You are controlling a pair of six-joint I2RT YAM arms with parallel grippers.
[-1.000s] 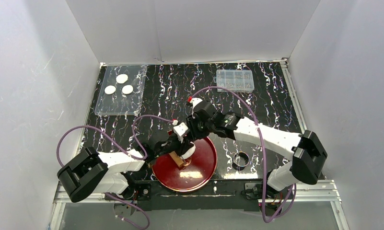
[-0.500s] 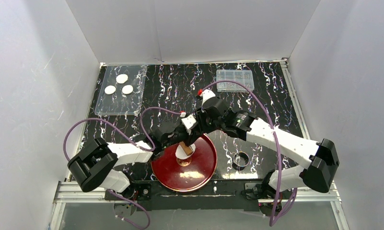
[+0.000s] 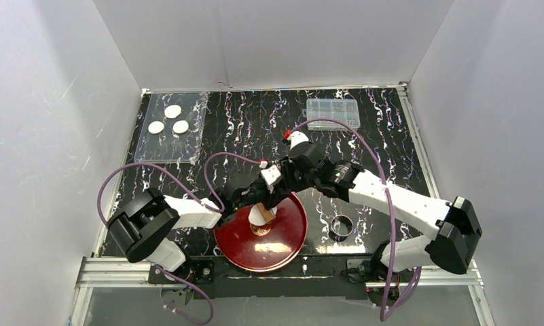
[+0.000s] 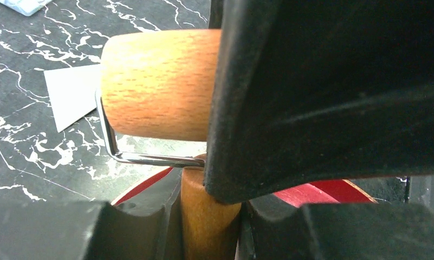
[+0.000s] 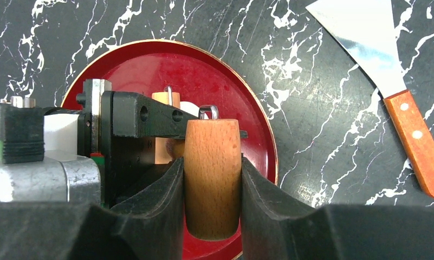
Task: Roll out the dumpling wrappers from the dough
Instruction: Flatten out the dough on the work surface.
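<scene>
A wooden roller [image 3: 258,219] stands over the red plate [image 3: 286,238], on the soft white dough [image 3: 257,214]. My left gripper [image 4: 209,216] is shut on the roller's wooden handle [image 4: 206,208]. The right gripper [image 5: 213,184] is shut on the roller's barrel-shaped end [image 5: 213,168], whose wire frame shows just above it. From above, both grippers meet over the plate's far right part, left gripper [image 3: 250,202] beside right gripper [image 3: 274,192]. Three dumpling wrappers [image 3: 168,119] lie as small white discs on a clear tray [image 3: 167,151] at the far left. Most of the dough is hidden under the tool.
A clear plastic box [image 3: 333,113] sits at the far right. A metal ring cutter [image 3: 341,225] lies right of the plate. A scraper with a wooden handle [image 5: 415,135] lies on the black marbled table beyond the plate. White walls close in three sides.
Both arms have pushed the roller a little away from the near edge, across the dough. The left arm has stretched out and the right elbow has swung right. Both grips are unchanged.
</scene>
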